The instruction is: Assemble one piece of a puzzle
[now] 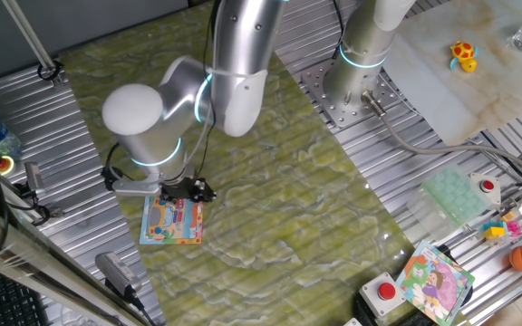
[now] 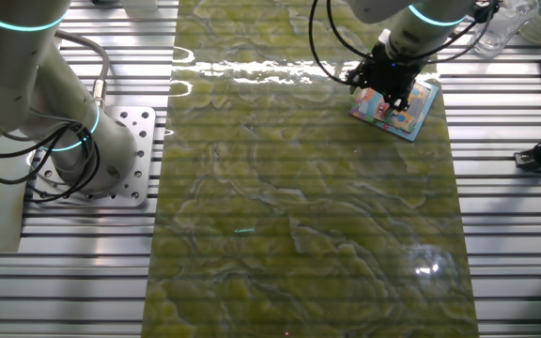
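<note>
Misalignment is the main hazard here, and it grows out of how little of the contact the cameras show. Starting at the left of one fixed view, the puzzle (image 1: 171, 222) lies flat on the green mat (image 1: 270, 199), close to the mat's left edge where the ribbed metal table (image 1: 80, 181) begins. Just above its top edge, the gripper (image 1: 188, 191) hangs low over the board, with the arm's pale body looming to the right. In the other fixed view the same gripper (image 2: 390, 89) sits over the upper left part of the puzzle (image 2: 409, 105).

I cannot tell whether the fingers are apart or together; they read as a dark clump in both views. The piece itself is not visible, so it may be held between the fingers, hidden beneath them, or already in the board.

If the piece is held and arrives rotated or offset from its gap, pressing down could wedge it on neighbouring tabs. The board looks light and unclamped, so a sideways push would likely slide it on the mat and ruin the alignment. Letting go too high could leave the piece lying loose on top.

Far right, a second purple-and-green board (image 1: 435, 282) lies well apart.
</note>
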You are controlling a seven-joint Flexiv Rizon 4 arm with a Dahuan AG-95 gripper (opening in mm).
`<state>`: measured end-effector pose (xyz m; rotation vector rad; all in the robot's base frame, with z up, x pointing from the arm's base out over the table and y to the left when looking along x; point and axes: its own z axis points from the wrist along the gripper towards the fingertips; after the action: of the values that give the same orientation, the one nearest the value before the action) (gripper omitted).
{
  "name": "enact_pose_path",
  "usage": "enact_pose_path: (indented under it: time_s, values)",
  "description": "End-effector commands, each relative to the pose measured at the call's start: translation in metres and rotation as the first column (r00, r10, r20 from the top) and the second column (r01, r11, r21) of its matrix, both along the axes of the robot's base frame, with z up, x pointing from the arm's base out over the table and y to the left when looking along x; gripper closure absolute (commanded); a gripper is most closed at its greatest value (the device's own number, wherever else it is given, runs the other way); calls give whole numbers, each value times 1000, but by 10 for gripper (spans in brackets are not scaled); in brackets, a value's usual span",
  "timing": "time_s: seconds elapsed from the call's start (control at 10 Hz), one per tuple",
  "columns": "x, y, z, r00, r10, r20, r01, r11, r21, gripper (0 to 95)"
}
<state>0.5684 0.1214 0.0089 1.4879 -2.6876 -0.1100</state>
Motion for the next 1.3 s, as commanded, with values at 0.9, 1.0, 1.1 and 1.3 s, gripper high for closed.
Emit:
enact_pose_path:
  time_s: [0.9,1.0,1.1,1.3]
  values:
    - [13,4,-5,999,-43,6,43,999,-28,190]
    - [14,3,-4,999,-37,0,37,999,-11,190]
    - [13,3,-1,999,-34,-3,34,999,-11,190]
    - [12,3,14,999,-39,-16,39,999,-3,190]
